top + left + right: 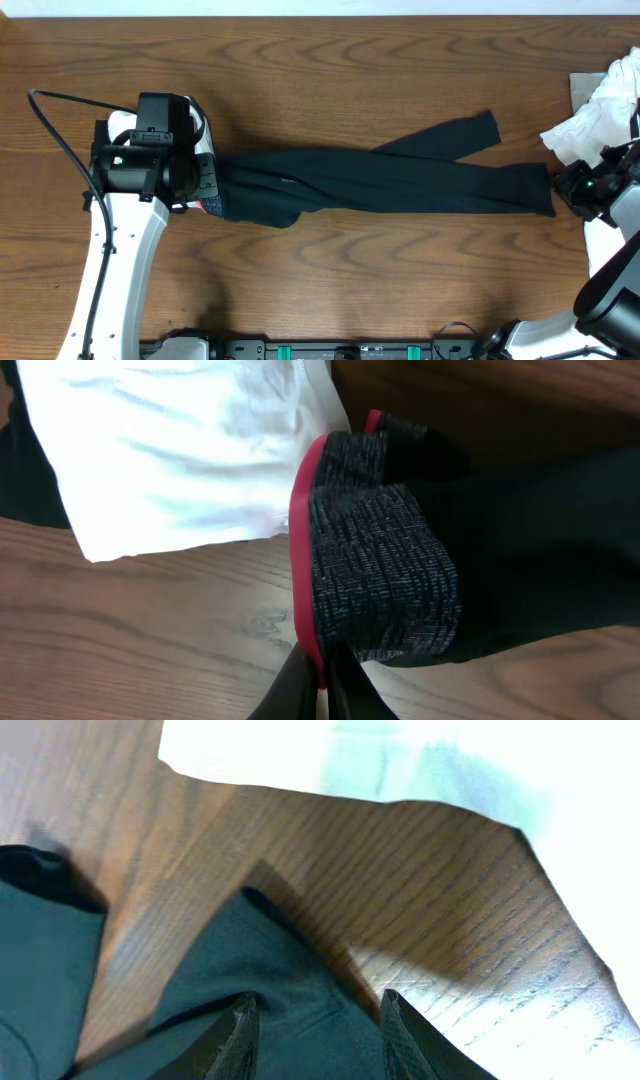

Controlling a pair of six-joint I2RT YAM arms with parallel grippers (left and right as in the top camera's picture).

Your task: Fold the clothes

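Black trousers [380,185], stretched from 9 to 3 o'clock, waist end held up off worktop: left hand [325,690] clamped on waistband [380,560], right hand [318,1005] parted over leg cuff [260,950]; best pinch cuff squarely before lifting.

Black trousers [380,180] lie stretched out on the table [330,60], waist held up at left, legs to the right & splayed apart. Grey-and-red waistband [370,550] is bunched up. White garments [600,110] lie crumpled at far right; another white garment [180,450] lies just beside the waistband.
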